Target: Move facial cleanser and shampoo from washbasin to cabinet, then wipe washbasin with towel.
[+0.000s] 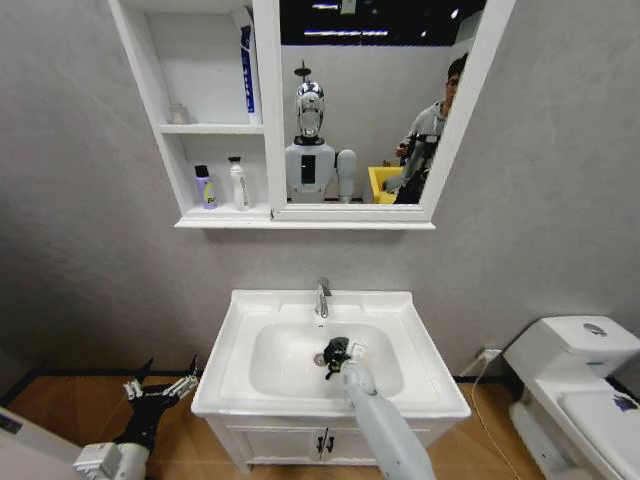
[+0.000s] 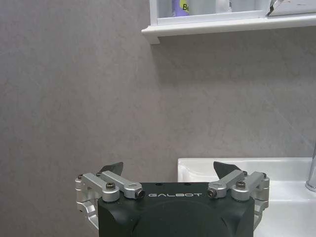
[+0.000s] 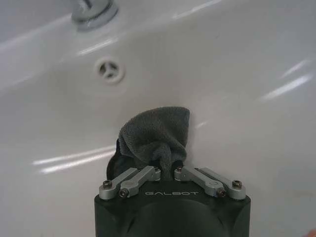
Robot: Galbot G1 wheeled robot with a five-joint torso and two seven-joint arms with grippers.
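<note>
Wiping: right hand (image 3: pixel 165 170) is gripping towel (image 3: pixel 155 136) against basin (image 3: pixel 237 74) floor; thin pinch risking slip. Left hand (image 2: pixel 168 170) is waiting open beside basin.

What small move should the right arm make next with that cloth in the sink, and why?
Probably sweep the towel sideways across the washbasin floor. The right claw is shut on the towel, pressed into the bowl near the drain, and both bottles already stand on the cabinet shelf. The left claw hangs open beside the basin.
</note>
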